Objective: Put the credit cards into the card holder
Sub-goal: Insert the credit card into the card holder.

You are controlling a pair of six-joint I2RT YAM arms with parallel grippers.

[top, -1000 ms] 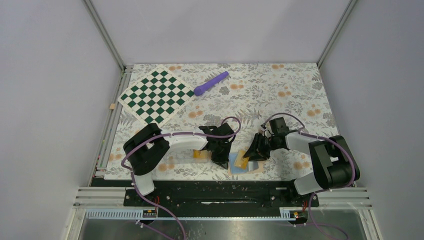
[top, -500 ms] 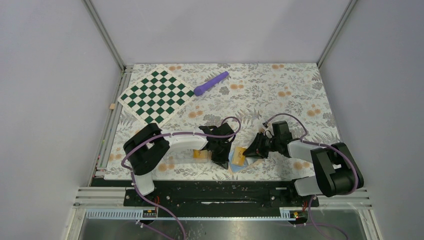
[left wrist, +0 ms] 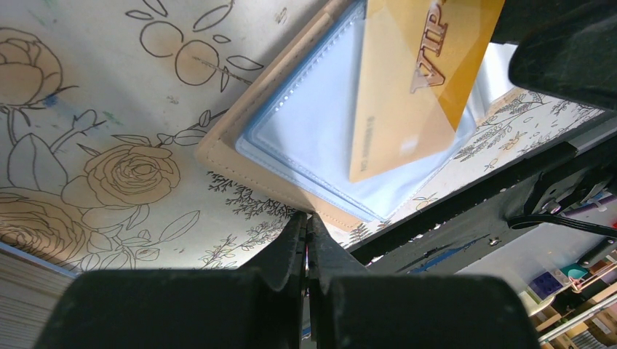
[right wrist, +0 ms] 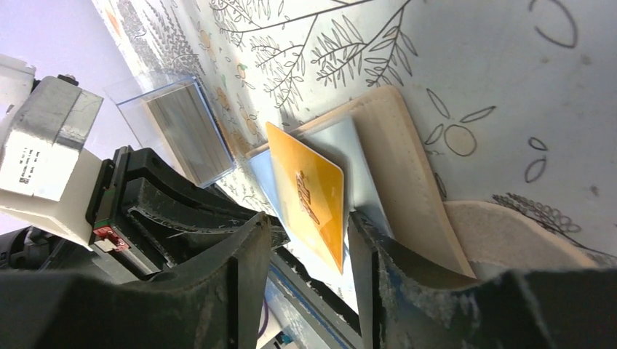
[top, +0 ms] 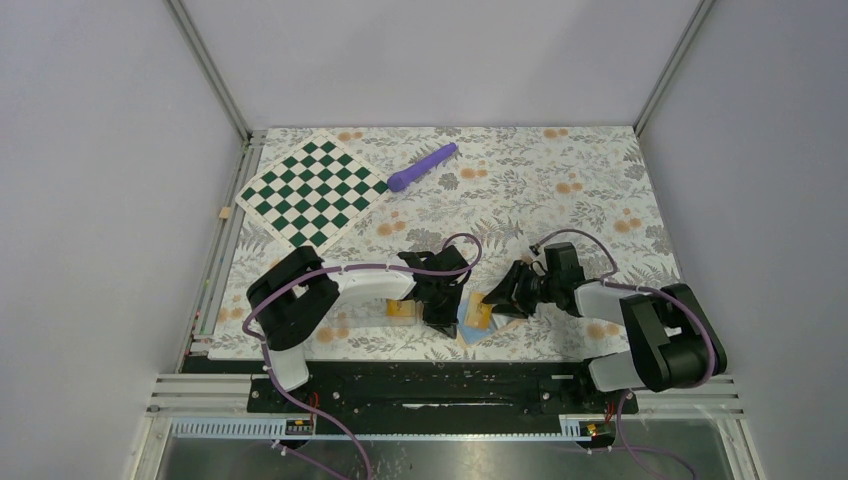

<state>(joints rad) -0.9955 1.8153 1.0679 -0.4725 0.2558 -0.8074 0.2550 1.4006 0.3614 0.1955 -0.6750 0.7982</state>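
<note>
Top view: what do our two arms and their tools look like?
The left arm and right arm match: black joint housings, white links and a purple cable looped along each. The left tool and right tool each have two matte black fingers, scuffed pale at the edges.

Card holder (left wrist: 291, 138) boxed between left claw (left wrist: 307, 218) and right claw (right wrist: 307, 217); clear case (right wrist: 182, 127) just beyond left claw; far table (top: 520, 190) passable.

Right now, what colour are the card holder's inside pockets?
Light blue pockets, best seen from left wrist view.
</note>
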